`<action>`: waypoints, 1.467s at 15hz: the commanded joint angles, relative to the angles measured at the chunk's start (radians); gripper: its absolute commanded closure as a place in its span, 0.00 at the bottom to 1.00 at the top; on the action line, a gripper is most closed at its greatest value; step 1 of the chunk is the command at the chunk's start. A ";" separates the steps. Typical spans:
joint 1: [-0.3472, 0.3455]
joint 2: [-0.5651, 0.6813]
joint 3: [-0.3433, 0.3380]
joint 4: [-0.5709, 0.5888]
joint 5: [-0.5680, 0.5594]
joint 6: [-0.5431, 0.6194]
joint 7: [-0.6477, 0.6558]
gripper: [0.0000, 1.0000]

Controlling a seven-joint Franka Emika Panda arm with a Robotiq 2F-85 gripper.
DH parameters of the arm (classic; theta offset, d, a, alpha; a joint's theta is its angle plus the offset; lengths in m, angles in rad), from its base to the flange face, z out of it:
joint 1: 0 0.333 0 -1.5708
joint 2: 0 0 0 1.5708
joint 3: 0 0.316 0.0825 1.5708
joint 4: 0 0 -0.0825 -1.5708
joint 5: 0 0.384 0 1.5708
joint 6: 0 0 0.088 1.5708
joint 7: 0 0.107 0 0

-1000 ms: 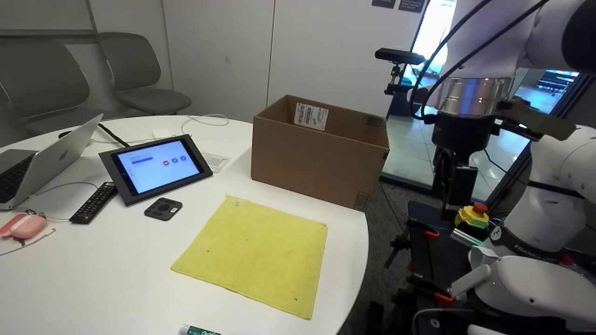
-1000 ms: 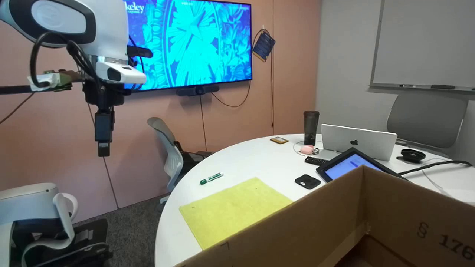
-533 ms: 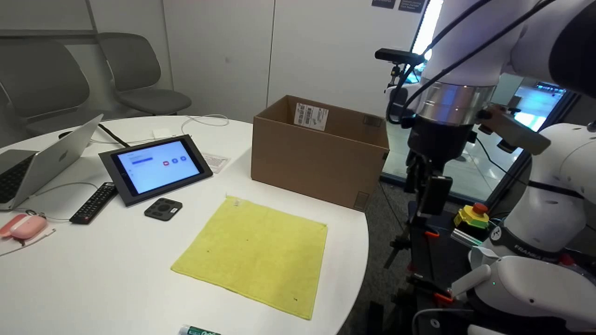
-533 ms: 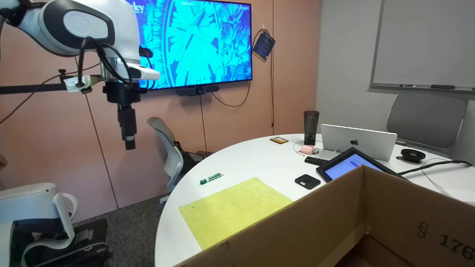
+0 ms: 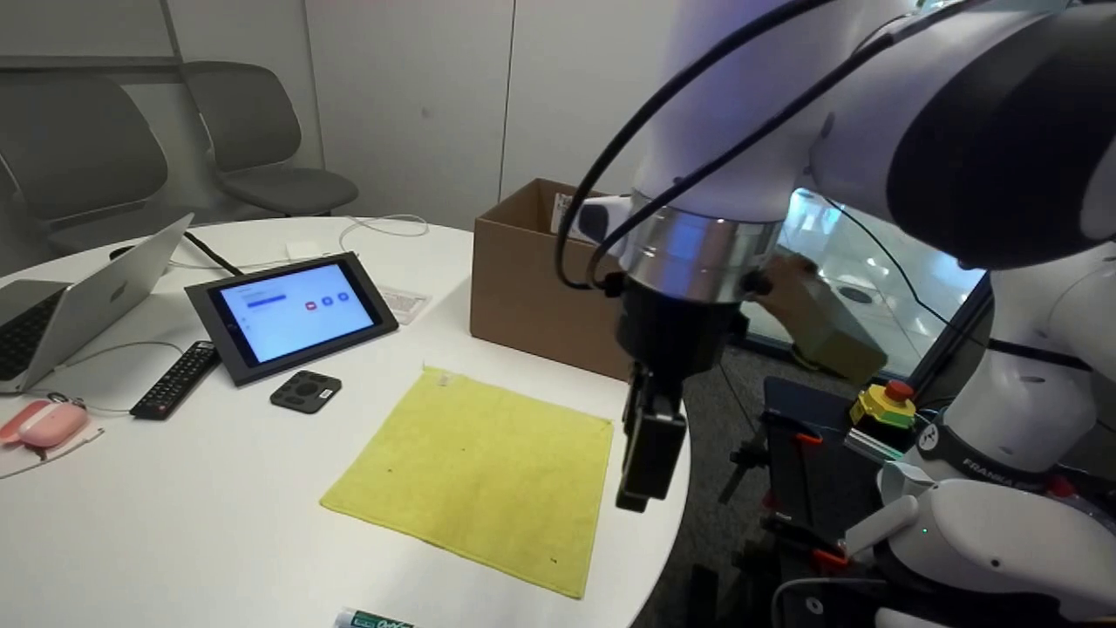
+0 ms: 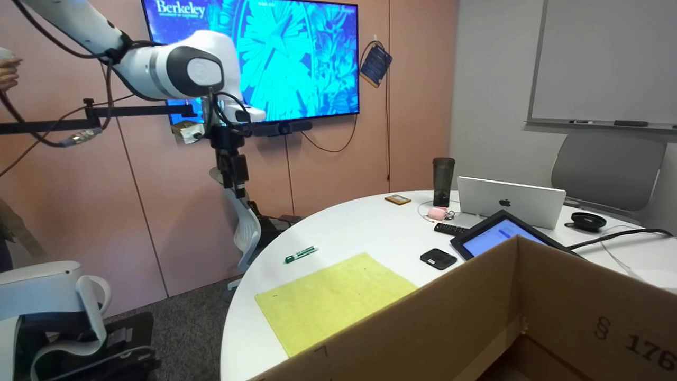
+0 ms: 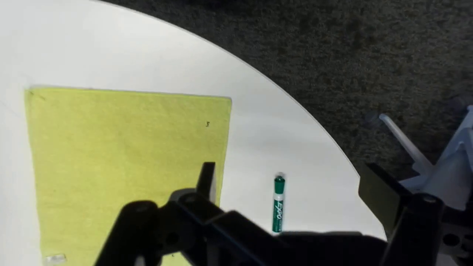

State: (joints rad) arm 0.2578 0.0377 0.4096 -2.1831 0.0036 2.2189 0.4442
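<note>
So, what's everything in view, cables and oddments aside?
Table: 1, white, mid-scene
Cloth: 1, yellow, flat on table
Marker: 1, green and white, beside cloth
Box: 1, brown, on table
Tablet: 1, dark-framed, on table
Square device: 1, black, beside tablet
Remote: 1, black, beside tablet
Laptop: 1, silver, on table
Case: 1, pink, near remote
Tumbler: 1, dark, beside laptop
Chairs: at least 3, grey, around table
Screen: 1, blue, beyond table
Whiteboard: 1, grey, beyond table
Stop button: 1, red-yellow, near robot base
Handled unit: 1, white, near robot base
Person's hand: 1, tan, at picture edge
Arm: 1, white-and-black, by table edge
Tool: 1, black, open, empty, near table edge
</note>
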 commanded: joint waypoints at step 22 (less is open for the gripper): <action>0.333 1.027 -0.279 1.092 -0.106 -0.165 -0.016 0.00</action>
State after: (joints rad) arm 0.5973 0.9662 0.1453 -1.2243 -0.1345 2.1060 0.4738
